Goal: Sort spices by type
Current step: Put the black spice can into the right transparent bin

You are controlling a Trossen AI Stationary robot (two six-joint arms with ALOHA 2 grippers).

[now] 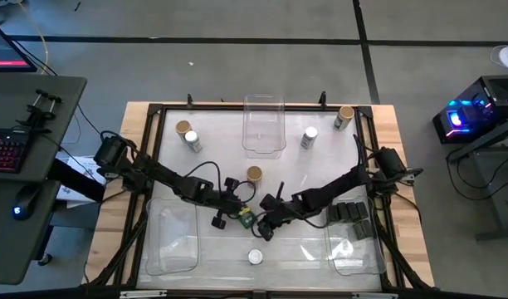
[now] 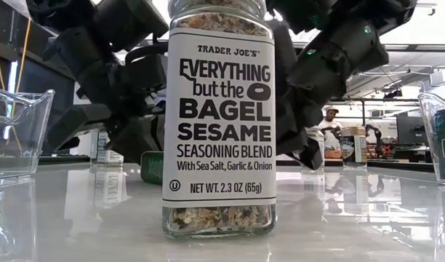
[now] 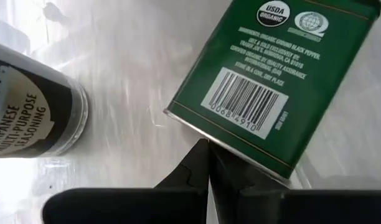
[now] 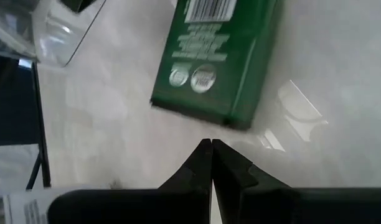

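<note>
Both the left gripper (image 1: 234, 218) and right gripper (image 1: 266, 223) are clenched empty beside the green tin (image 1: 246, 218) lying mid-table (awkwardly flat), so either could shove it aside.

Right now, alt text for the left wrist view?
A green rectangular spice tin lies flat on the glossy white table, barcode side up, just ahead of the left gripper, whose fingers are shut. Beside the tin stands a jar labelled Japanese multi-purpose seasoning.
</note>
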